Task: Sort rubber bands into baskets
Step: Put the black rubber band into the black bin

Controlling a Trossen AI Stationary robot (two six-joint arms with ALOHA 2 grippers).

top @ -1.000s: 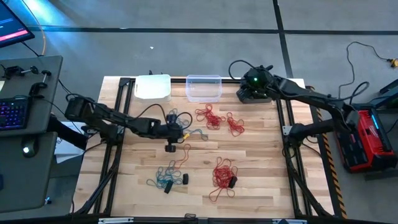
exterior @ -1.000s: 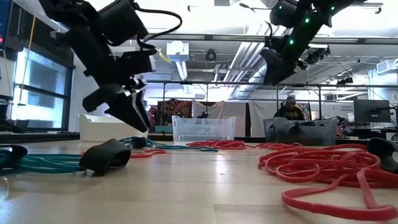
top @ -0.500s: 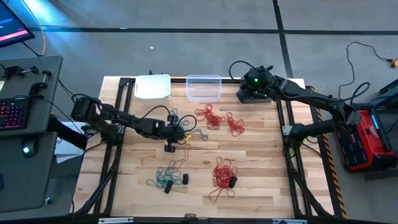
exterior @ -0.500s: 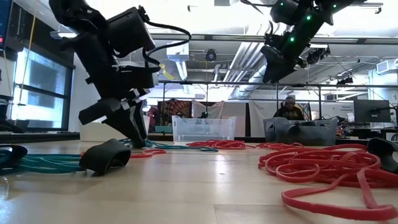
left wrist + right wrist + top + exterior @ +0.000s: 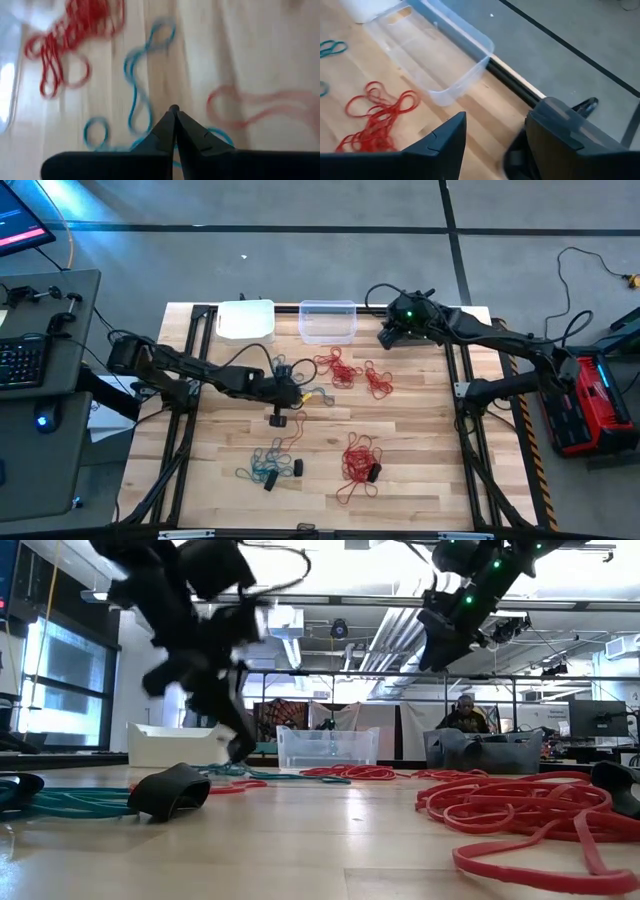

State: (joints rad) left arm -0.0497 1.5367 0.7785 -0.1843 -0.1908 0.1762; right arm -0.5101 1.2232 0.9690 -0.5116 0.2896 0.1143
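Note:
Teal rubber bands (image 5: 288, 370) lie bunched on the wooden table left of centre. My left gripper (image 5: 292, 393) hangs just above them, shut, fingertips (image 5: 173, 111) together, slanting down; teal strands (image 5: 134, 107) run beside the fingers. Red bunches (image 5: 338, 366) (image 5: 358, 460) and a teal and black bunch (image 5: 266, 468) lie apart. The white basket (image 5: 246, 320), the clear basket (image 5: 328, 321) and the dark grey basket (image 5: 490, 752) stand along the far edge. My right gripper (image 5: 396, 330) hovers open over the dark grey one (image 5: 570, 125). My left gripper is shut with its tips (image 5: 238, 750) just over the teal bands. Teal strands (image 5: 217, 134) show on both sides of its fingers, but whether one is pinched between them I cannot tell: the fingers hide it and the view is blurred.
A black band (image 5: 275, 418) lies near the left gripper, another (image 5: 374, 472) by the near red bunch. A further red bunch (image 5: 378, 380) lies right of centre. Black frame rails (image 5: 195, 370) run along both table sides. A person (image 5: 465, 715) sits in the room beyond.
My left gripper has shut in the air just above the teal bunch, drifting toward the table's right edge.

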